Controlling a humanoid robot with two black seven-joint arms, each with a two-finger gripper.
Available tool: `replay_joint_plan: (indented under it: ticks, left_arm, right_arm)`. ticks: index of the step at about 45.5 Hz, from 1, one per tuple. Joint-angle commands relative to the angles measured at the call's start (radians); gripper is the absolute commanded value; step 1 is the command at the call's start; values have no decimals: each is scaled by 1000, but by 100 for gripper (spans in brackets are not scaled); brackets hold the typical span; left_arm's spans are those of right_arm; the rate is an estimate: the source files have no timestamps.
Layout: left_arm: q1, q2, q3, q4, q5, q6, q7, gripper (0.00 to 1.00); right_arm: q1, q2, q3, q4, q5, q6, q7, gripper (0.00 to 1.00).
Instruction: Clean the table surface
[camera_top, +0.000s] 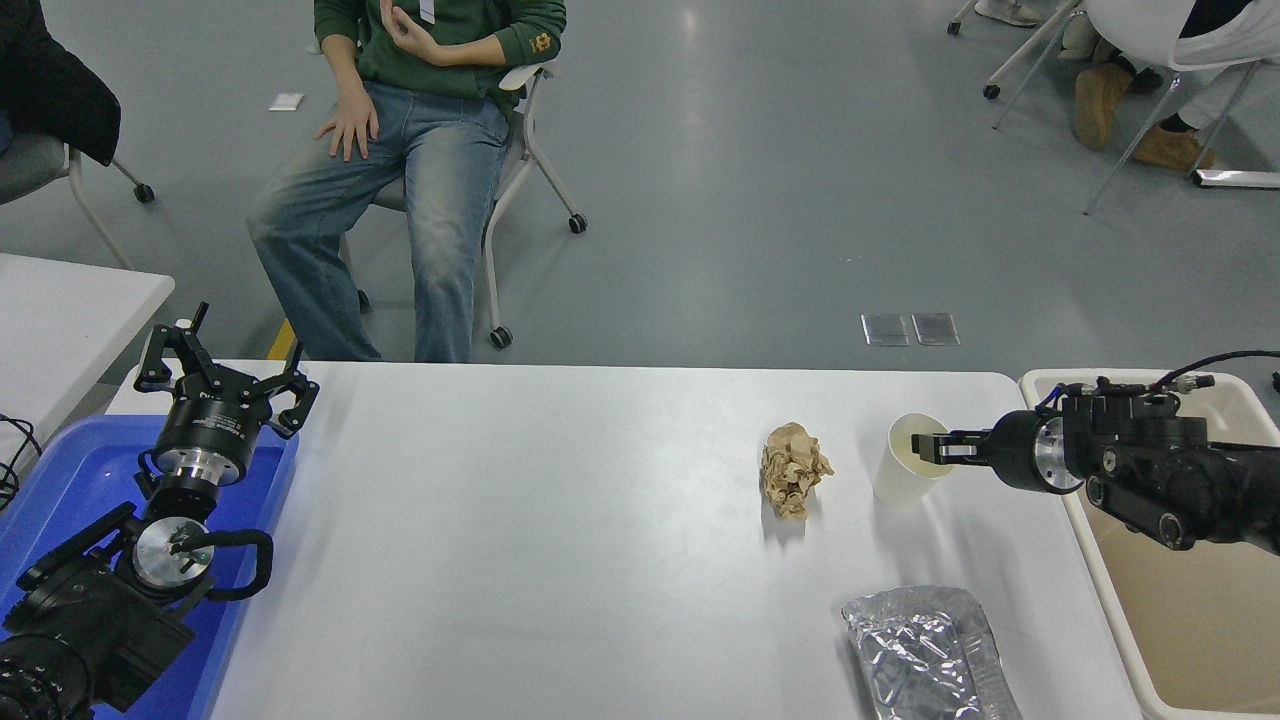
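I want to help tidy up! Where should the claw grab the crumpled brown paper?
Probably best across its narrow middle, from straight above. The paper is a tall, lumpy wad lying free on the table, so two opposite sides are bare. The cup stands close on its right with the right claw at the rim, so a sideways reach from there looks crowded.

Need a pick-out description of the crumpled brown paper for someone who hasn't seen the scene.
Start at the big white table and look at its right half, short of the beige bin. The crumpled brown paper lies there, just left of the white paper cup that the right pincer reaches. It is the only tan, wrinkled wad; the cup is smooth and the foil bag nearer the camera is silver.
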Motion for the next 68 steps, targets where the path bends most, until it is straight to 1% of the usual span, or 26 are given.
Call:
replay_joint_plan:
  ticks: [1, 11, 18, 24, 36, 43, 48, 53, 68]
  left_arm:
    - [0, 0, 0, 0, 0, 0, 0, 100]
    - [0, 0, 0, 0, 0, 0, 0, 100]
    - [0, 0, 0, 0, 0, 0, 0, 100]
    - [0, -1, 0, 0, 0, 0, 0, 100]
    - [0, 0, 0, 0, 0, 0, 0, 100]
    - [0, -1, 0, 0, 0, 0, 0, 100]
    - [0, 0, 0, 0, 0, 0, 0, 100]
    - [0, 0, 0, 0, 0, 0, 0, 100]
    - [0, 0, 0, 0, 0, 0, 0, 100]
  right_arm:
    - [21, -3, -56, 1, 7, 0, 26, 0]
    - [46, -8, -50, 4, 10, 6, 34, 0]
    - [75, -41, -41, 27, 21, 11, 53, 0]
    - [155, -133, -41, 162, 43, 38, 65, 0]
    - [296, -310, -41, 443, 30, 38, 63, 0]
    - [359, -412, -47, 559, 20, 38, 63, 0]
    - [389, -483, -47, 632, -22, 38, 63, 0]
    - [402, -540, -44, 668, -45, 38, 63, 0]
    - [400, -670, -38, 667, -59, 35, 68, 0]
